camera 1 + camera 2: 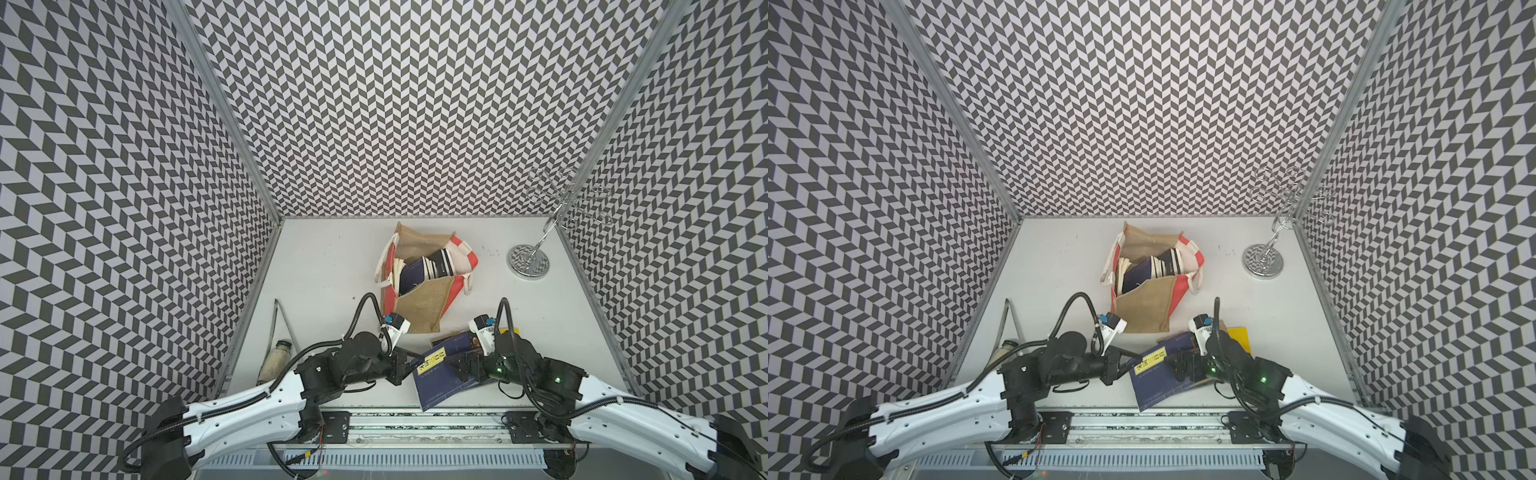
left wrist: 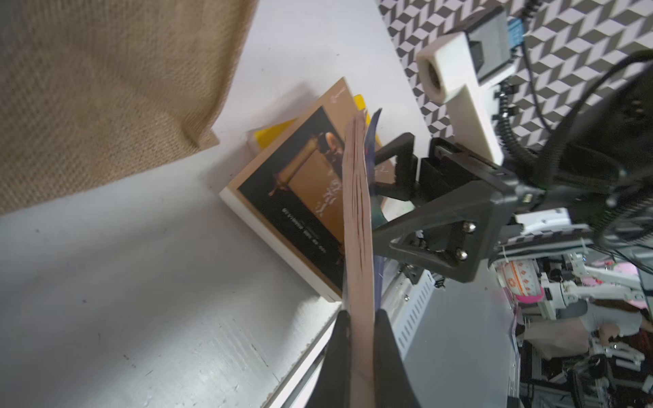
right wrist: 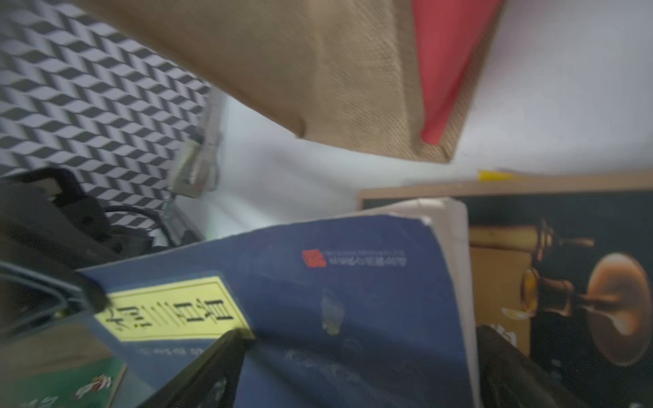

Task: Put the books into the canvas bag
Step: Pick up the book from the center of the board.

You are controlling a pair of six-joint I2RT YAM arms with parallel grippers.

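The canvas bag (image 1: 424,309) (image 1: 1146,307) stands open mid-table, with several books (image 1: 419,270) upright inside it. Near the front edge a navy blue book (image 1: 436,384) (image 1: 1154,380) with a yellow label is lifted at a tilt. My left gripper (image 1: 405,368) (image 2: 362,314) is shut on its page edge (image 2: 357,212). My right gripper (image 1: 461,365) (image 3: 362,333) is open, with its jaws straddling the book's cover (image 3: 353,282). Under it lie a brown book (image 2: 300,197) (image 3: 565,265) and a yellow book (image 2: 272,134) (image 1: 1239,338).
A chrome wire stand (image 1: 528,259) is at the back right. A bottle (image 1: 274,361) and a thin metal rod (image 1: 275,328) lie along the left wall. The table's front rail (image 1: 415,415) runs just below the lifted book.
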